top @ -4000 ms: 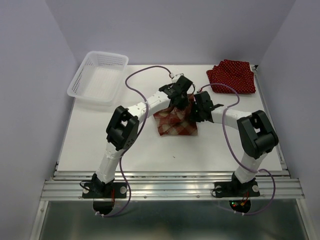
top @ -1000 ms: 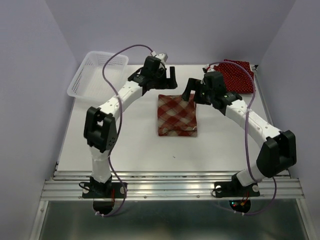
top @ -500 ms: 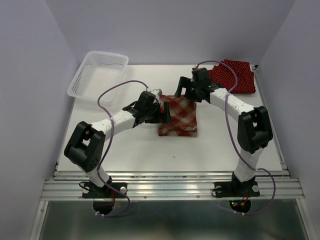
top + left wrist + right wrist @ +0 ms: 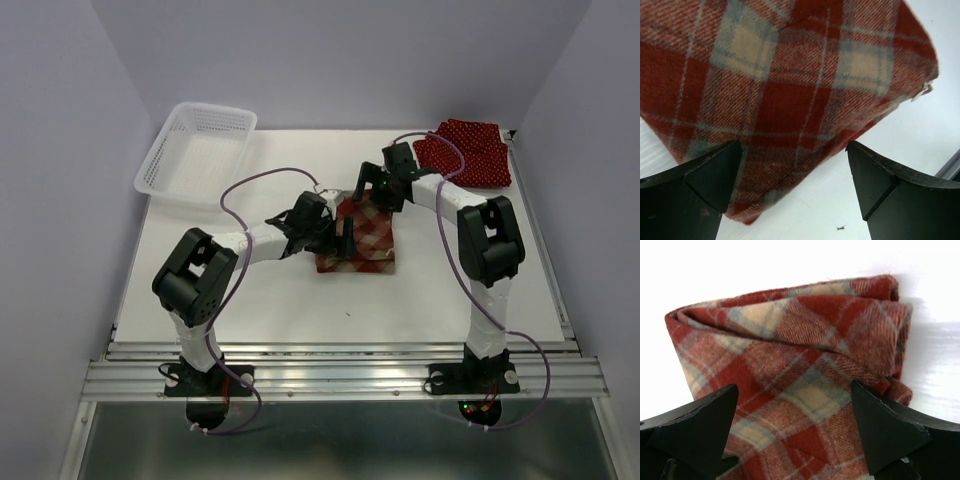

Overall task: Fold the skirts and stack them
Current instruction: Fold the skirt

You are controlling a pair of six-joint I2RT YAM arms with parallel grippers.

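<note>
Both our left fingers (image 4: pixel 690 192) and right fingers (image 4: pixel 890 435) stand wide apart, holding nothing, over the folded plaid skirt (image 4: pixel 372 245) at frame centre. Dotted skirts (image 4: pixel 470 155) lie upper right on the surface (image 4: pixel 200 270).

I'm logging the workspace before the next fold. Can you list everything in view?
plaid skirt: one, red and cream check, folded, at the table centre between the two grippers
polka-dot skirts: one heap, dark red with white dots, far right corner; how many are in it is unclear
basket: one, white plastic mesh, far left corner, looks empty
table: one, white
rail: silver metal, along the near edge, with the arm bases on it
left gripper: black, open, over the plaid skirt's near left part
right gripper: black, open, over the plaid skirt's far edge
</note>
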